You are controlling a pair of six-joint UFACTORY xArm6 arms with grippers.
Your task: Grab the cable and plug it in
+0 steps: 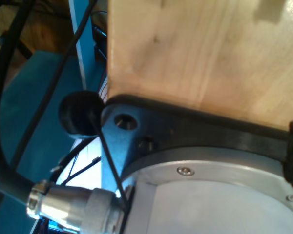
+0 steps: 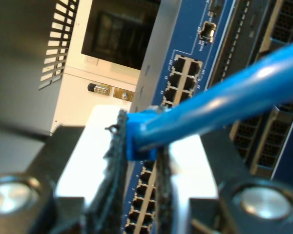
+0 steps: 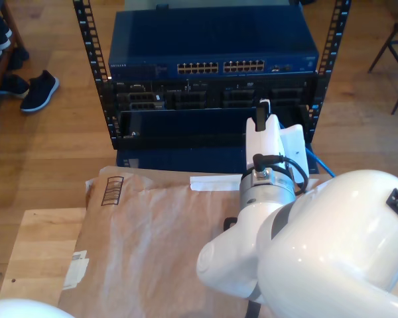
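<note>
Clamping the cable (image 2: 219, 105), my second gripper (image 2: 139, 161) fingers hang near the switch (image 2: 185, 73) ports.

The switch (image 3: 212, 46) is mounted at the top of the rack (image 3: 86, 73), behind the paper (image 3: 152, 238) spread on the worktop (image 3: 33, 245); shoes (image 3: 36, 89) are placed at the exterior view's left.

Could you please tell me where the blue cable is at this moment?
The thin bright-blue Ethernet cable is clamped at its plug end in my second pincer, just in front of the blue network switch's port rows.
</note>
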